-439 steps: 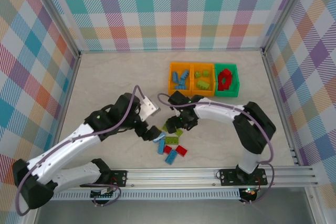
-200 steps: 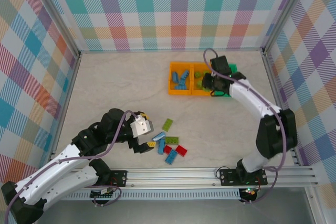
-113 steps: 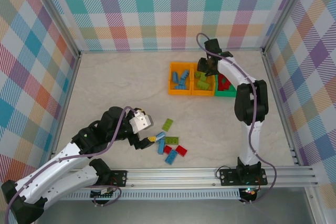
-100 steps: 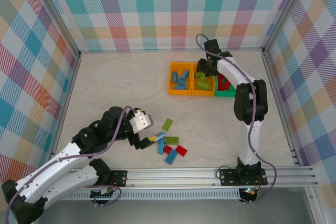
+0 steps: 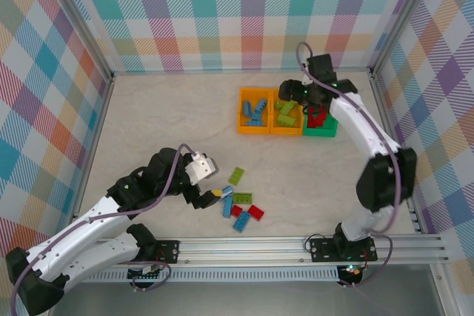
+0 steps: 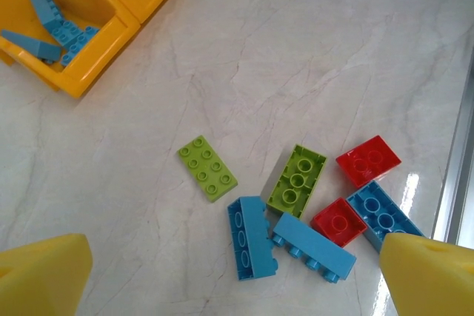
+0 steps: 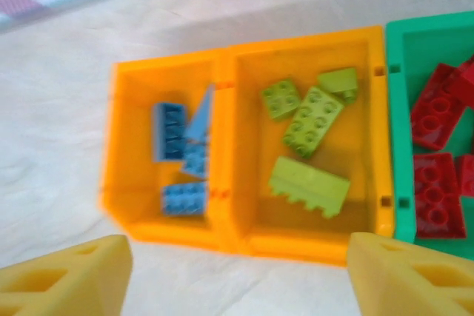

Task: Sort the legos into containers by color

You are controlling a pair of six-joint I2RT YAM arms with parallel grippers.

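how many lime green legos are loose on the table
2. The flat lime brick lies alone, apart from the pile; the taller lime brick sits in the pile beside a red brick. None looks hidden.

Looked down on a pale, marble-veined surface [image 5: 163, 116], glossy toward the front edge. Found pastel plaid walls [image 5: 244, 12] closing it in (left, back and right). Noted slanting metal posts [image 5: 81, 26] at the corners and a metal rail [image 5: 252, 243] along the near side.
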